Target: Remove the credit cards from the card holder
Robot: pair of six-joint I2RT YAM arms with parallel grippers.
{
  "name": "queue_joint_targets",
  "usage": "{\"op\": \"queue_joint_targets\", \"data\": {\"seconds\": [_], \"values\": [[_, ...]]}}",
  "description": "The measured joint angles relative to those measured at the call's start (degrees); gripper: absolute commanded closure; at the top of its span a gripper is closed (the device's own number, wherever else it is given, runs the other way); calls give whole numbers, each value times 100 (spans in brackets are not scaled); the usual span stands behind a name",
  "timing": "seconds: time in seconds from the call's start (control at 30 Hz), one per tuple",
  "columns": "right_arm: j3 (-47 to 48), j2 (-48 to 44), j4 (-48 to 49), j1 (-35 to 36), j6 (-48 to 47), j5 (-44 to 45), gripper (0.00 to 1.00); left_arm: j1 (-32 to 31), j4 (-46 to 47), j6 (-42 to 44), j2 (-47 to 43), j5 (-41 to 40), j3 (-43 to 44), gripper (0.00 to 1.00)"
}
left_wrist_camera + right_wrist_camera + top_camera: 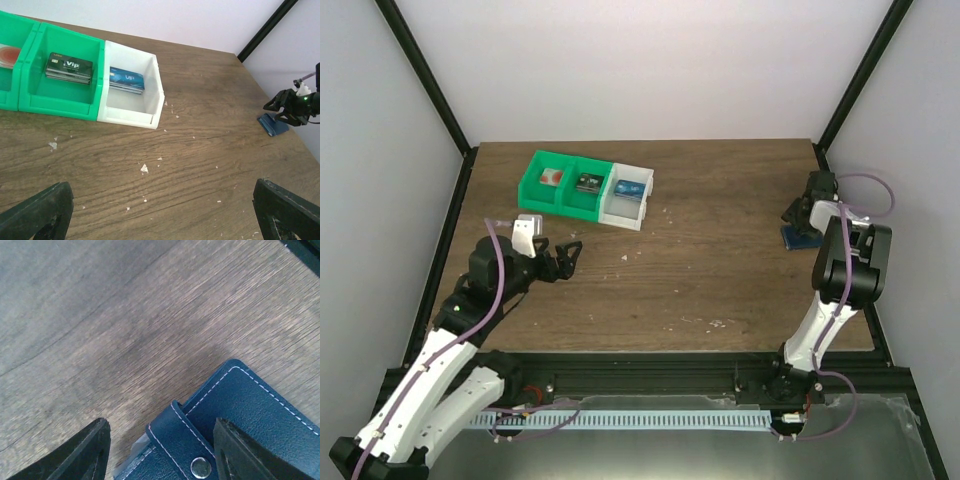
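Observation:
The blue card holder lies at the table's right edge, with its stitched snap strap showing. My right gripper hovers open just over its corner: one fingertip is above the holder, the other above bare wood. In the tray lie a red-and-white card, a stack of dark cards and a stack of blue cards, one kind per compartment. My left gripper is open and empty in front of the tray. The left wrist view also shows the holder.
The green-and-white three-compartment tray stands at the back left of the wooden table. Small white crumbs are scattered on the wood. Black frame posts stand at the table's corners, and the right edge is close to the holder.

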Motion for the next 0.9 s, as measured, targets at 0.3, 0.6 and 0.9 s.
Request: {"op": "queue_joint_targets", "data": {"seconds": [0.3,0.6,0.9], "values": [[-26,92,50,74,26,0,41,0,2,17,-74,-20,0,0],[-289,-79,131,573,-46,20,41,0,2,17,-83,-20,0,0],[-872,-522,203,1585,-109,-33,42,0,2,15,-168,-83,0,0]]}}
